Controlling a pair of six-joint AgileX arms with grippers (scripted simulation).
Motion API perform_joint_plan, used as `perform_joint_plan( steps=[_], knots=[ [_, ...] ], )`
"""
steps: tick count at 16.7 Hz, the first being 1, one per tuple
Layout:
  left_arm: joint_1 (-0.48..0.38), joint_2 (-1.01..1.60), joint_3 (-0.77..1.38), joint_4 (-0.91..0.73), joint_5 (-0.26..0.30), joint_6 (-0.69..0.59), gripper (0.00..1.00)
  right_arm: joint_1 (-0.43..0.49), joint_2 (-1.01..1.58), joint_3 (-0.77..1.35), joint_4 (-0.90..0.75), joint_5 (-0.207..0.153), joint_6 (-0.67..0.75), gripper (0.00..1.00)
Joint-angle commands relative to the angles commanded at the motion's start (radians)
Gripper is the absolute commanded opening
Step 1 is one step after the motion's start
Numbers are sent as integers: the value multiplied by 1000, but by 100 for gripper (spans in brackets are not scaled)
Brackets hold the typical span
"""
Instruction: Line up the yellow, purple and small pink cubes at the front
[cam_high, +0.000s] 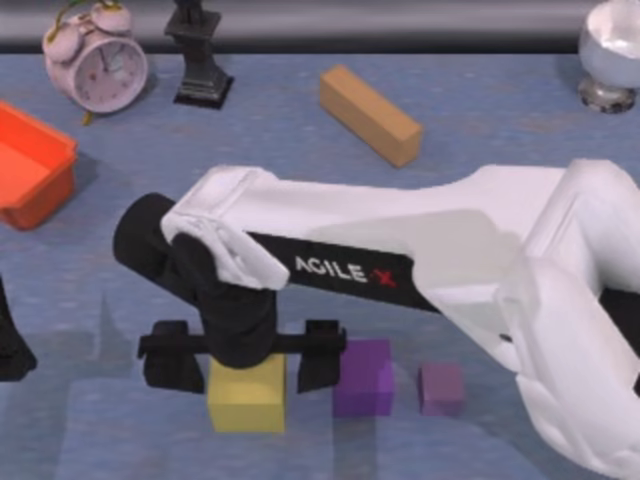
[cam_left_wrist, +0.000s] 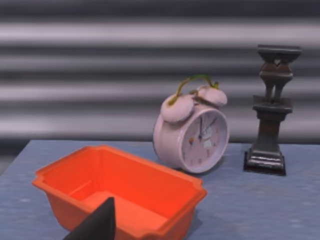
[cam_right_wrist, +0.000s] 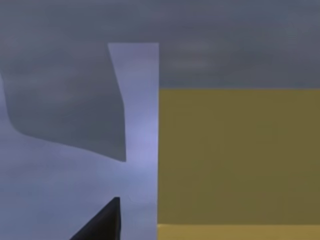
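My right gripper (cam_high: 246, 368) sits low at the front of the table, directly over the yellow cube (cam_high: 246, 396). Its two black fingers (cam_high: 172, 358) are spread wide, one out to the cube's left and the other between the yellow cube and the purple cube (cam_high: 363, 378), and neither finger presses the yellow faces, so I read the jaws as open with nothing gripped. In the right wrist view the yellow cube (cam_right_wrist: 238, 155) fills much of the picture, resting on the blue table (cam_right_wrist: 140, 130), with one dark fingertip (cam_right_wrist: 102, 222) apart from it.

Along the front the yellow cube stands on the left, the purple cube just beside it to the right, and the small pink cube (cam_high: 441, 388) a little further right, the three in a rough row with small gaps.

My left arm (cam_high: 10, 345) is parked at the table's left edge; I cannot tell how its fingers stand. Its wrist view shows the orange bin (cam_left_wrist: 120, 192), the pink alarm clock (cam_left_wrist: 192, 132) and a dark statuette (cam_left_wrist: 271, 112). A tan block (cam_high: 369, 113) lies at the back, and a glass globe (cam_high: 612, 52) at the far right corner.
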Motion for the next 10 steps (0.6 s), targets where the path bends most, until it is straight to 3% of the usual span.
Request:
perform_joint_plan(
  steps=[10],
  knots=[
    [0, 0, 0, 0, 0, 0, 100, 10, -45, 198, -243, -1, -1, 100]
  ],
)
